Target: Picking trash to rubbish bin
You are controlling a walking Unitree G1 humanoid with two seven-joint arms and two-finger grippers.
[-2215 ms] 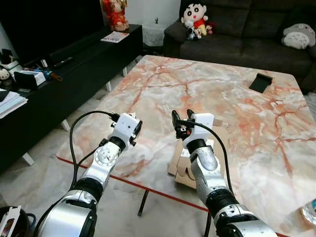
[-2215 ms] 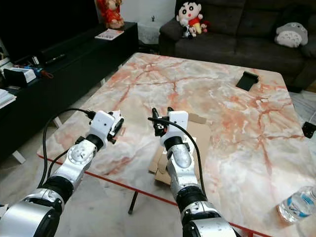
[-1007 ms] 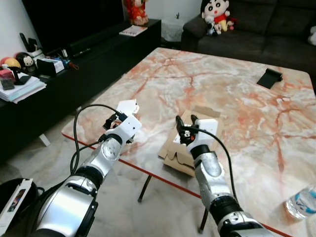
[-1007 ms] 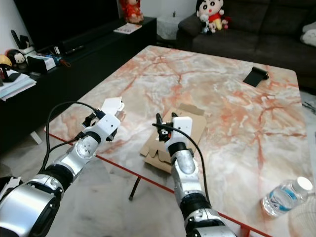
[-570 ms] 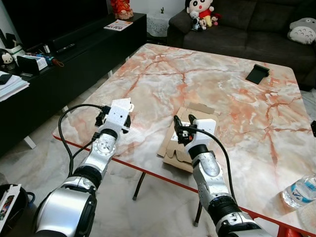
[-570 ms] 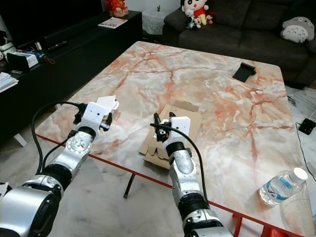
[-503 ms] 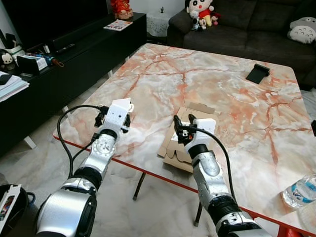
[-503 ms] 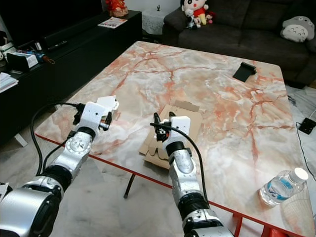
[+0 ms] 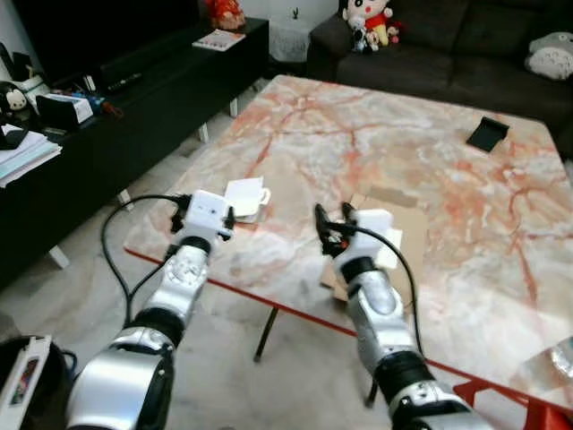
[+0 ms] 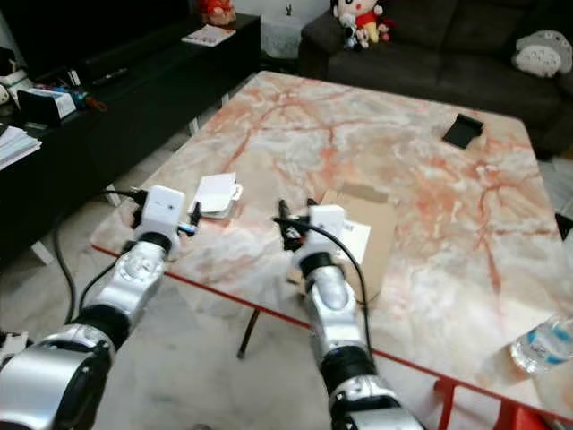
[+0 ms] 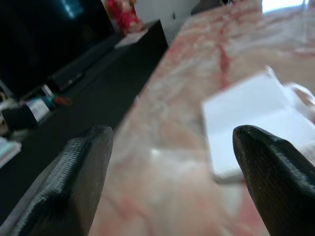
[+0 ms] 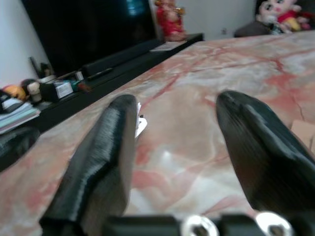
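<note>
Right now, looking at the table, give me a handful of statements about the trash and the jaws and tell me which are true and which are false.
1. A white packet lies on the table just ahead of the left gripper. True.
2. The left jaws are clamped on the packet. False: they stand open, with the packet lying beyond them and off to the right, untouched.
3. Flat cardboard lies on the table beside the right gripper. True.
4. The right jaws hold the cardboard. False: they are open and hold nothing.
5. A small black object sits at the table's far side. True.
</note>
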